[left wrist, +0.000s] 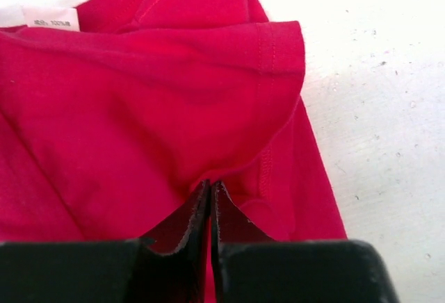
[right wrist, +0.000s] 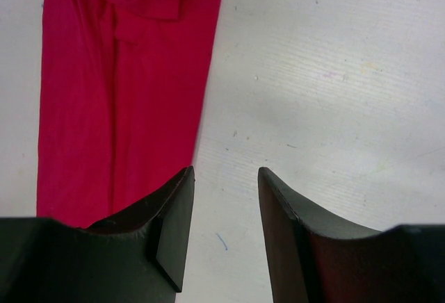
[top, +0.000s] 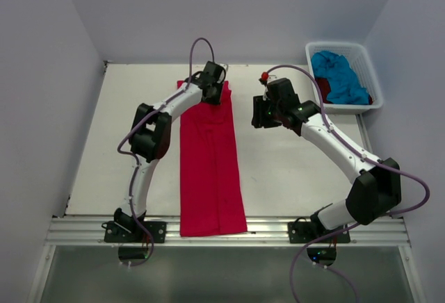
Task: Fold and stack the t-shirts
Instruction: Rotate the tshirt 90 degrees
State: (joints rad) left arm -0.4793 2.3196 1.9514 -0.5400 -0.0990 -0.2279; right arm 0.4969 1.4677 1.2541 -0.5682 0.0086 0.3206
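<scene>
My left jaws are pressed almost together at the far end of the red-pink t-shirt (top: pixel 208 171), with a pucker of its cloth pinched between the tips. A hemmed sleeve (left wrist: pixel 268 74) folds over just beyond them, and a white label (left wrist: pixel 52 18) shows further off.

The shirt lies as a long narrow strip down the middle of the desk (top: pixel 292 171). It runs from near the far edge to the near edge, where its end drapes over the metal rail (top: pixel 83 230). My left arm (top: pixel 149 140) curves along the strip's left side, its wrist over the far end.

My right jaws stand about half open with nothing between them. They hang over bare desk just beside the strip's right edge, one finger level with the cloth's border.

In the far right corner sits the white basket (top: pixel 367 63), well apart from both jaws. The turquoise t-shirt (top: pixel 338 77) is heaped inside, with the dark red t-shirt (top: pixel 323 89) showing beneath it on the left.
</scene>
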